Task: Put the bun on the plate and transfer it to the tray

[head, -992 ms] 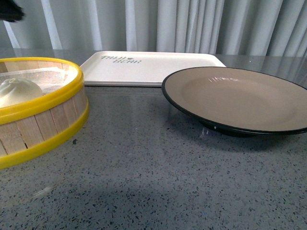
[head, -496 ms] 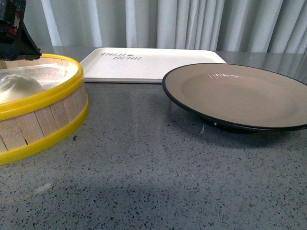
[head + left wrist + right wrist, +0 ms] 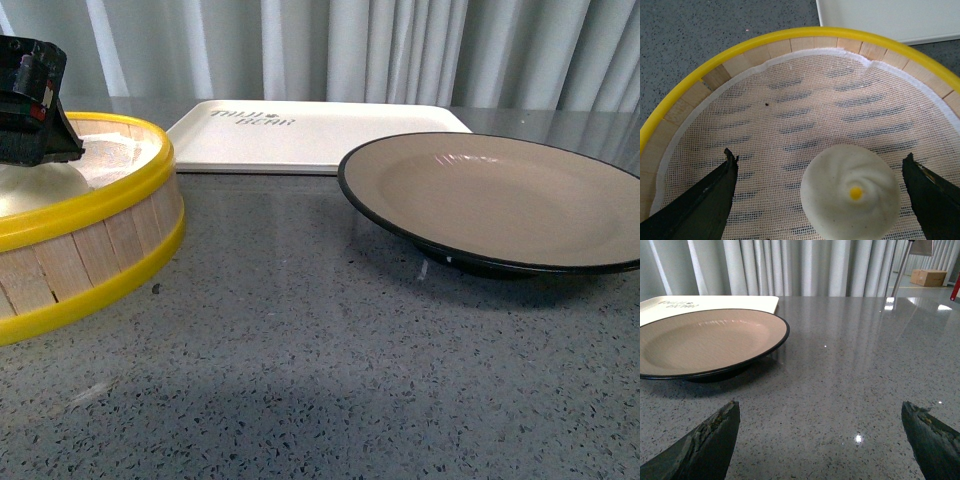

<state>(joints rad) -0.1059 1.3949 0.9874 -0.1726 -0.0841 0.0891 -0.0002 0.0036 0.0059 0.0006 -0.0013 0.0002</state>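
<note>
Left gripper [image 3: 819, 156], jaws spread wide and empty, hovers over the bun [image 3: 850, 192], which sits on mesh inside a yellow-rimmed steamer basket [image 3: 790, 37] at the grey table's [image 3: 300, 360] left edge. Right gripper [image 3: 820, 410] is also wide open and empty. The plate [image 3: 500, 195] is near the right edge, the tray [image 3: 320, 135] by the far edge.

- The table [image 3: 300, 380] I work on is dark grey stone with fine pale and black specks, polished enough to mirror what stands behind it.
- Pale grey-white curtains [image 3: 330, 50] hang in straight vertical folds across the whole back.
- Small bright glints [image 3: 858, 438] of light sit on the surface to my right.
- Past the table's far right end, a brown cardboard box [image 3: 930, 276] sits in a brighter area, near a slim leaning metal pole [image 3: 900, 267].
</note>
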